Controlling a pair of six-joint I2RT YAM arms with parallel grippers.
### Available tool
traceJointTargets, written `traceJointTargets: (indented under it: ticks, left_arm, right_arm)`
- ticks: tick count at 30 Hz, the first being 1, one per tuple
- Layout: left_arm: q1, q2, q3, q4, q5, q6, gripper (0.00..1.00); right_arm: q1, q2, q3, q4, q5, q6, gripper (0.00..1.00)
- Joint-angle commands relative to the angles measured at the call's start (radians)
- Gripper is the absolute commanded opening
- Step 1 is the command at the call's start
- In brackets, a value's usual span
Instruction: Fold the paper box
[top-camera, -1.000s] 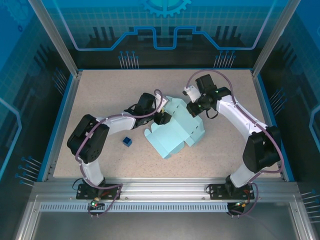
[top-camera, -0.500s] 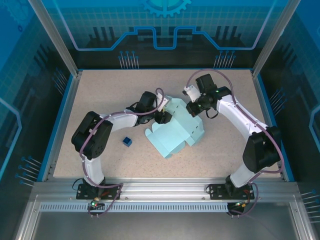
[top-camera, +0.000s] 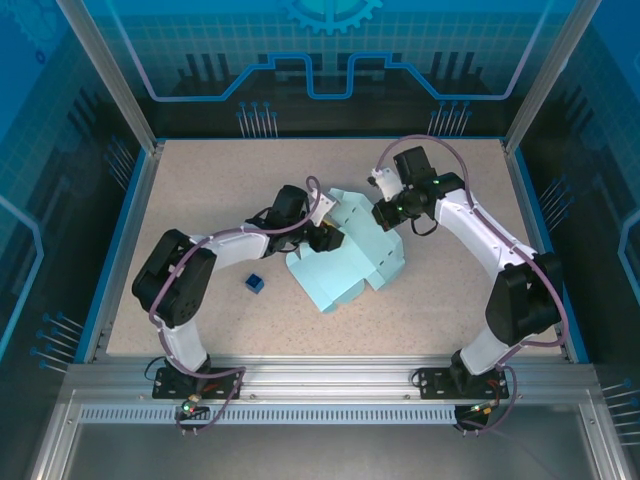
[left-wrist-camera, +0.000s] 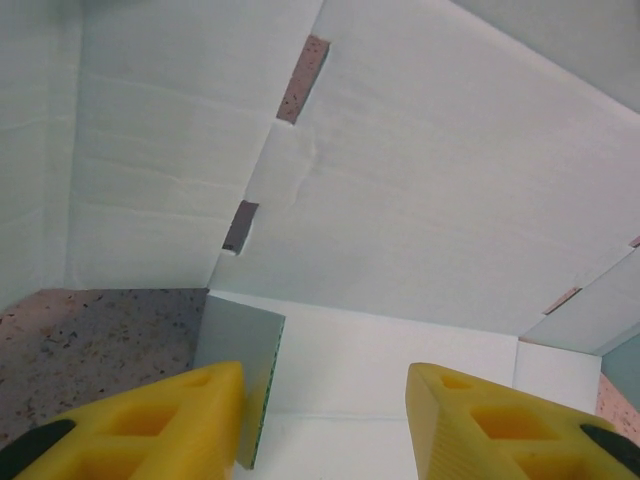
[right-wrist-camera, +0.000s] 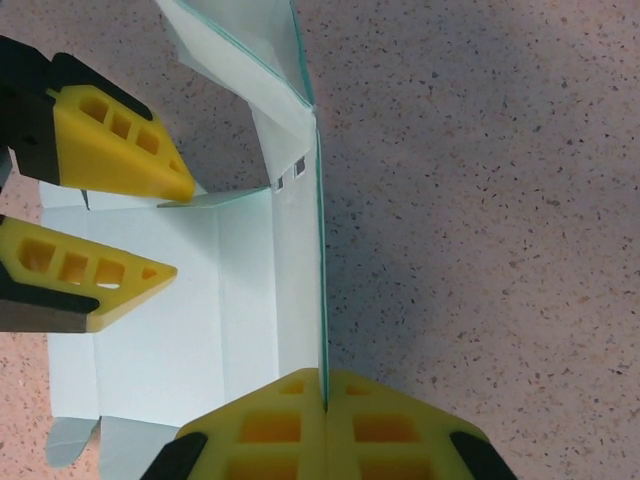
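**Box half-raised:** The paper box (top-camera: 345, 262), a pale blue card sheet partly lifted into walls, is lying at the centre of the overhead frame on the speckled table (top-camera: 200, 180). One upright wall is being pinched edge-on by the right gripper (right-wrist-camera: 322, 385), its jaws pressed together on the card at the bottom of the right wrist frame. The left gripper (left-wrist-camera: 325, 410) is being held roughly half open over the box's inside, at its left edge overhead, with nothing clamped between its jaws.

The card is judged light, thin and springy. It is likely to be creased, or slid across the table, if pushed hard. It is best taken by a wall or flap edge close to a fold line, with the base being steadied.

The tabs and slots beneath both wrists are being hidden overhead, and the box's outline is being cut off in the left wrist frame. Whether the small flap beside the left finger is being touched cannot be told. A small dark blue cube (top-camera: 254, 284) is sitting apart, lower left of the box.
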Motion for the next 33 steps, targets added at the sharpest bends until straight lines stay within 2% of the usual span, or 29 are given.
traceJointTargets:
  ticks: [1,11,17,22,33]
  left_arm:
    - [-0.029,-0.012,-0.018,0.017,0.046,-0.008,0.48]
    - [-0.089,0.062,-0.020,0.060,-0.014,-0.004,0.51]
    - [-0.089,-0.037,-0.067,0.069,-0.046,-0.006,0.52]
    - [-0.041,-0.141,-0.119,0.082,-0.072,-0.007,0.56]
    - [0.037,-0.025,0.013,-0.014,-0.160,0.084,0.60]
  right_arm:
    - [-0.013,0.003,-0.011,0.042,-0.053,0.039,0.00]
    - [-0.014,-0.014,-0.053,0.070,-0.077,0.061,0.00]
    - [-0.029,-0.039,-0.077,0.060,-0.052,0.032,0.00]
    - [-0.036,-0.054,-0.080,0.053,-0.052,0.009,0.00]
    - [-0.037,-0.074,-0.078,0.046,-0.063,0.001,0.00]
